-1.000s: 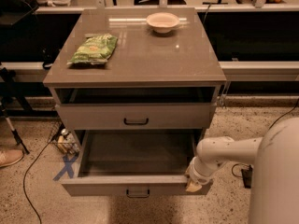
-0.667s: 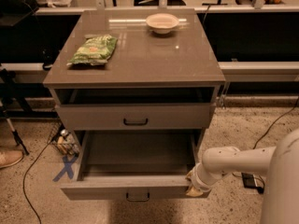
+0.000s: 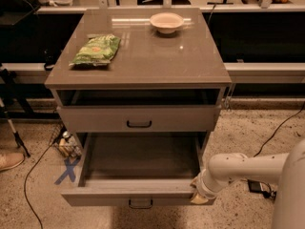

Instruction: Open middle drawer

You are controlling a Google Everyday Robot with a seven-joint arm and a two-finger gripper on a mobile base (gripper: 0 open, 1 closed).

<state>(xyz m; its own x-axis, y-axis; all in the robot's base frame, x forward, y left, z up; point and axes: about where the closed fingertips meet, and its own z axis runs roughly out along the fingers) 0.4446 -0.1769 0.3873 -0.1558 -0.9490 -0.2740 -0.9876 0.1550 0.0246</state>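
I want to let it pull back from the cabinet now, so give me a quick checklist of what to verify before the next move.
1. Is the middle drawer pulled out: ok, its inside shows.
2. Where the gripper sits: at the drawer's right front corner, away from the black handle; it touches the drawer.
3. Is the upper drawer shut: ok.
4. Are the chip bag and the bowl on the cabinet top back from its front edge: ok.
5. Is the floor to the right free: not ok, a cable runs there near the arm.
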